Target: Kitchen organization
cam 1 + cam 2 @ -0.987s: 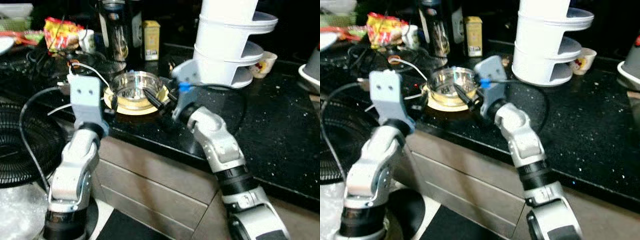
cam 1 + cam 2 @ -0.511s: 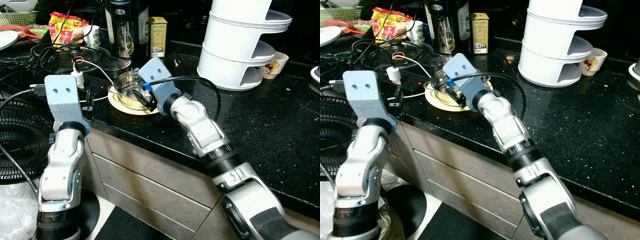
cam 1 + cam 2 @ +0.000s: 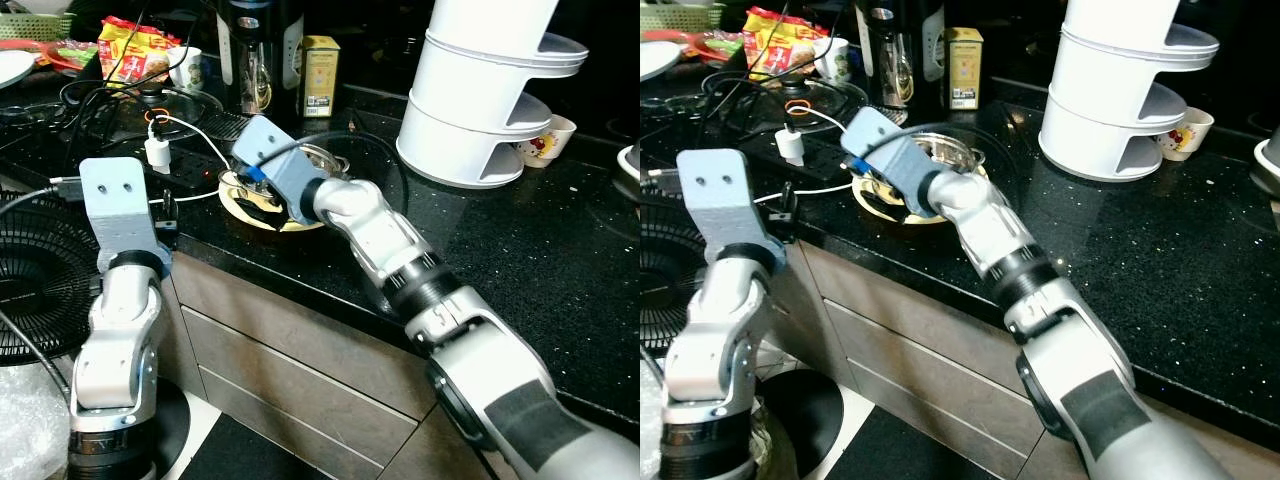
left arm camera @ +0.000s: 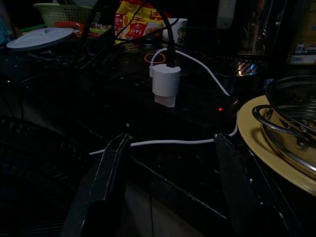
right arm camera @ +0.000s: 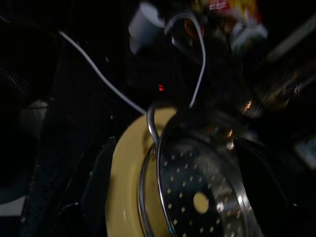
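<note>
Right arm: stretched forward and across toward the robot's left, the right gripper point(image 3: 262, 203) low over the near-left edge of the steel strainer bowl point(image 5: 207, 197), its grey wrist block hiding much of the bowl from the head camera.
Right fingers: spread wide, one black finger point(image 5: 96, 182) outside the yellow plate's rim and the other beyond the bowl's far side; whether either touches metal cannot be told.
Left arm: bent upright at the desk's front edge, the left gripper point(image 4: 173, 163) pointing over the edge toward the white charger point(image 4: 165, 85) and its cable.
Left fingers: apart and holding nothing, with the white cable lying across the gap ahead of them.
Strainer bowl: sits upright, open side up, on the yellow plate point(image 4: 252, 133) on the black desk point(image 3: 520, 230), near the front edge; perforated bottom visible, a wire handle point(image 5: 152, 123) sticking out toward the charger side. Round, so no clear long axis beyond that handle.
Surroundings: white stacked steamer point(image 3: 490, 100) to the right, yellow tin point(image 3: 319, 62) behind, a black fan point(image 3: 40, 270) beside the left arm.
Change: half a second ago the right wrist sat further right; it has swung left over the bowl. The left gripper has pulled back from the plate since a second ago.
</note>
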### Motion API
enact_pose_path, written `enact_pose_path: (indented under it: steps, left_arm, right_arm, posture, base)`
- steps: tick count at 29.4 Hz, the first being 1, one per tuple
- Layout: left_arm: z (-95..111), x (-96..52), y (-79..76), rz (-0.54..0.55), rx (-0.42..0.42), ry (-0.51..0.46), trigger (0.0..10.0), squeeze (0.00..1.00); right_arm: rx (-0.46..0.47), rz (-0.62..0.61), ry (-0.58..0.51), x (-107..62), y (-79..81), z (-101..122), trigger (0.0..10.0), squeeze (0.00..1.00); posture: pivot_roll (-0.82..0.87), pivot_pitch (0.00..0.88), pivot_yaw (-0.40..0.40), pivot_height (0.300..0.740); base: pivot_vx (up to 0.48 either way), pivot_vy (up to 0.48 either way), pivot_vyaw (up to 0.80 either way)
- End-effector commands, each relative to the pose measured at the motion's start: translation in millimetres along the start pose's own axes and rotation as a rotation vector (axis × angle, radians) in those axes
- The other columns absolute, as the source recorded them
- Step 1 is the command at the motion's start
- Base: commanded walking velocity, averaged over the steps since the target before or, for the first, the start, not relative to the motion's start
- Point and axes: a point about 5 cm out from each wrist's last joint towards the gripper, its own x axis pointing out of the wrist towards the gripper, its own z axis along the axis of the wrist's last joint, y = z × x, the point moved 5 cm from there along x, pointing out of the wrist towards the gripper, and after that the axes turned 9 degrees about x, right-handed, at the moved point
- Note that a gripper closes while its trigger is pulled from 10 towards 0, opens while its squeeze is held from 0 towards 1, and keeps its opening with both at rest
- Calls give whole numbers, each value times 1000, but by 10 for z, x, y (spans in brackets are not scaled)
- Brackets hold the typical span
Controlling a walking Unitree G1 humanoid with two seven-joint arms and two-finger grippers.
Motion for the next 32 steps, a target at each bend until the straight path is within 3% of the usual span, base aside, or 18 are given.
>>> enact_pose_path:
  steps: [1,7,12,13,14,32]
  left_arm:
    - [5,-22,-2,6,10,3,10000,0]
    - [11,-26,-7,4,8,4,10000,0]
    - [15,-27,-2,6,6,6,10000,0]
    - [15,-27,-3,6,5,6,10000,0]
    - [16,-26,-5,5,4,6,10000,0]
    - [20,-1,-3,-2,-1,10,10000,0]
  right_arm:
    - [54,-37,86,22,-74,-121,10000,0]
    - [69,-36,208,17,-121,-294,10000,0]
    - [81,-67,279,-38,-256,-357,10000,0]
    - [81,-61,284,-41,-260,-356,8353,0]
    - [74,-50,293,-52,-272,-359,0,0]
    - [33,125,327,-149,-215,-445,0,0]
  posture:
    - [115,0,-83,740]
    - [114,0,-84,740]
    - [111,0,-84,740]
    - [111,0,-84,740]
    - [110,0,-83,740]
    - [99,0,-69,740]
  base:
    - [0,0,0]
    - [0,0,0]
    - [0,0,0]
    - [0,0,0]
    - [0,0,0]
    - [0,0,0]
